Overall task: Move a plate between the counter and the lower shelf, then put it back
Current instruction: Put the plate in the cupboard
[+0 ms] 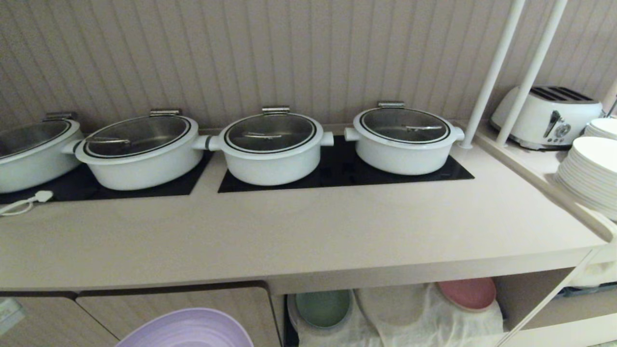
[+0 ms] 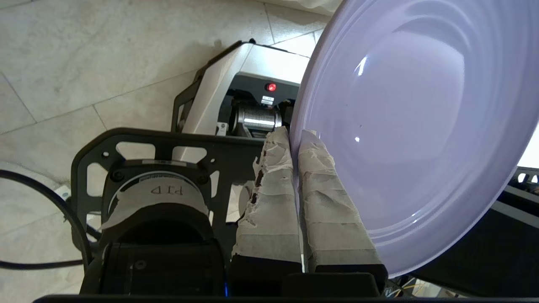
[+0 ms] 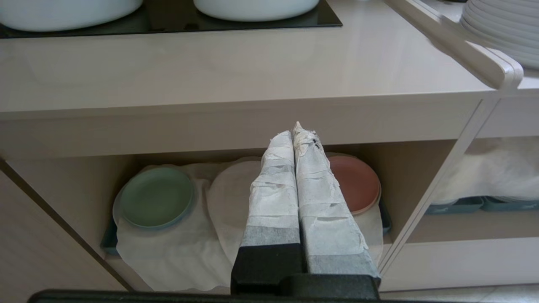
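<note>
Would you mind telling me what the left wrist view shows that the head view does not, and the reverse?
Only the left wrist view shows the left gripper, its taped fingers shut on the rim of the round lavender-purple plate, above a pale tiled floor. Only the head view shows the glossy beige counter, four white lidded pots, a white toaster, and the cloth-draped lower shelf holding a green plate and a pink-red plate. Both show the lavender-purple plate, which in the head view only peeks in at the bottom edge.
</note>
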Tool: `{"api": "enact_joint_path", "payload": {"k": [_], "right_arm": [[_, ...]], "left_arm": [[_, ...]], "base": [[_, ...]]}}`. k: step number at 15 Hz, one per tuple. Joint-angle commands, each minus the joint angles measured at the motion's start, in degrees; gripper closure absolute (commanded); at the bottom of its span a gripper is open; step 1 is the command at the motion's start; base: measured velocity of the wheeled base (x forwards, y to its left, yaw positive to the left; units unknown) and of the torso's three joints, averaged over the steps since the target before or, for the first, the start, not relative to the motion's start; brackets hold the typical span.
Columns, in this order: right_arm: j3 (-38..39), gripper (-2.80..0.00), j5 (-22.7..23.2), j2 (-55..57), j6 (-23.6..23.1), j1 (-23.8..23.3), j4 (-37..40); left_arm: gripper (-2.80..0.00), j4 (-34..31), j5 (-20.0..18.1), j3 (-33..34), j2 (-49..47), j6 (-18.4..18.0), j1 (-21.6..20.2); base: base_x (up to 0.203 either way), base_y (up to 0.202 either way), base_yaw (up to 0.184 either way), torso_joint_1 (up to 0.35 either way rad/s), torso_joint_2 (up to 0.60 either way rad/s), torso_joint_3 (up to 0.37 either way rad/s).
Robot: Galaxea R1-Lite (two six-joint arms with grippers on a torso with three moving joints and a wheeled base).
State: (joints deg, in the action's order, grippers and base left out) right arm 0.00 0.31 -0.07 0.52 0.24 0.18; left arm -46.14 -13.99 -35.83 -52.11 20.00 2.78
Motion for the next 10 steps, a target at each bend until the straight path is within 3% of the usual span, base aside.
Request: {"api": "enact_joint_path", "payload": {"k": [1,4,10], "right_arm": [[0.0,0.0,0.0,0.1,0.0,0.0,0.0],[0.0,0.0,0.0,0.1,0.0,0.1,0.0],[0.0,0.0,0.0,0.1,0.0,0.1,0.0]], "left_arm": [[0.0,-0.3,0.0,0.1,-0.1,0.1,0.0],[0.0,-0.3,0.0,0.1,-0.2,0.1,0.0],[0.0,-0.3,0.0,0.2,-0.3,0.1,0.0]], "base": [[0.0,0.0,0.0,0.0,0.0,0.0],[0.001,-0.043,0.0,0.01,0.0,0.003],[0.0,-0.189,0.002,0.0,0.0,0.001]]}}
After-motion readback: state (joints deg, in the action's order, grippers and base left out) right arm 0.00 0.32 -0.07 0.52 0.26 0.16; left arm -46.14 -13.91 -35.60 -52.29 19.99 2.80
